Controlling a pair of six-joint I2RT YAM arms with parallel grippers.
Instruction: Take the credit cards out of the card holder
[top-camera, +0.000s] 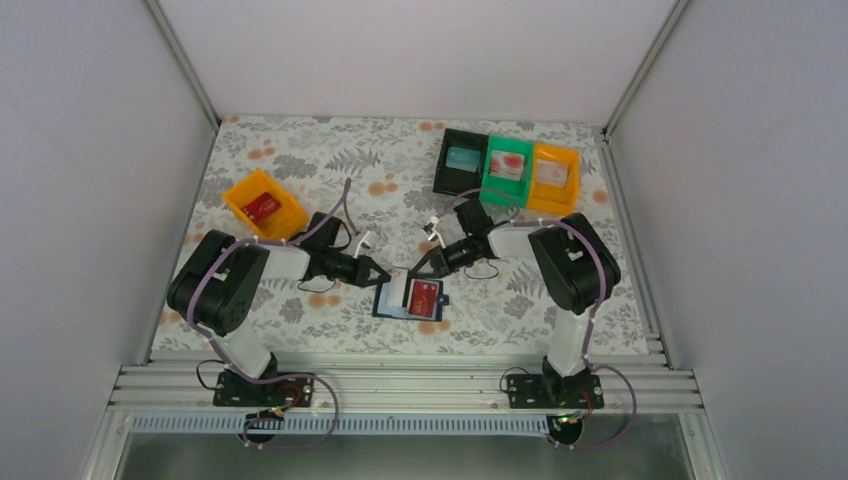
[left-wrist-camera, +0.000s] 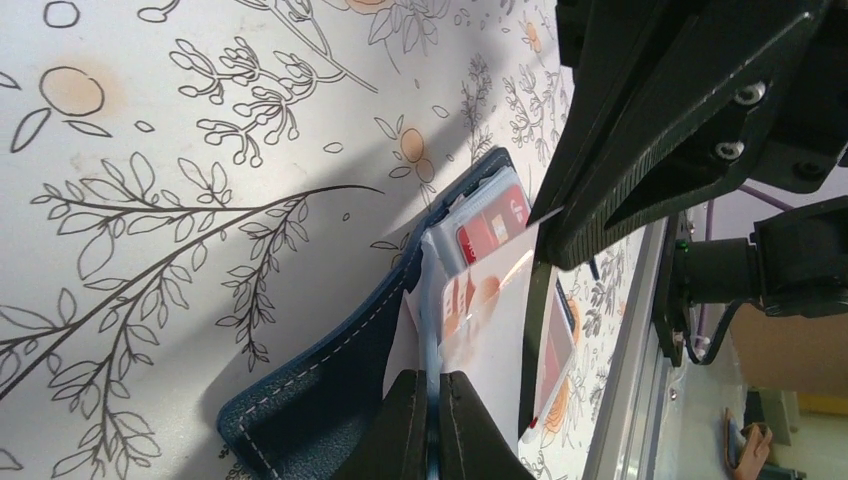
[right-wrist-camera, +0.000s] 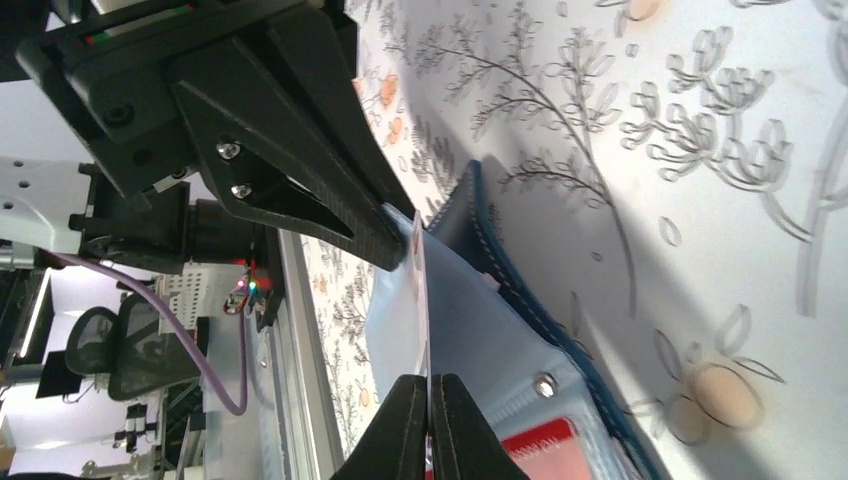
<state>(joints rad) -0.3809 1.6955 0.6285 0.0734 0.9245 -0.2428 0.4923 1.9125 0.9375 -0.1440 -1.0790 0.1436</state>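
Anchoring looks like the reason the left pincer (left-wrist-camera: 432, 388) clamps the card holder's (left-wrist-camera: 320, 400) pale inner leaf. Facing it, the right pincer (right-wrist-camera: 430, 388) pinches a thin pale sheet (right-wrist-camera: 421, 300) standing between them, perhaps a credit card. A red card (left-wrist-camera: 490, 225) sits pocketed just beyond.

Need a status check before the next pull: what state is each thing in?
Card holder: open, lying on the table.
Red card: inside the holder, not pulled out.
Left gripper: shut on the holder's pale blue inner flap.
Right gripper: shut on a thin pale sheet; card or flap, unclear.
Yellow bin: holds a dark red card.
Black bin: holds a teal card.
Green bin: holds a white-red card.
Orange bin: holds a pale card.
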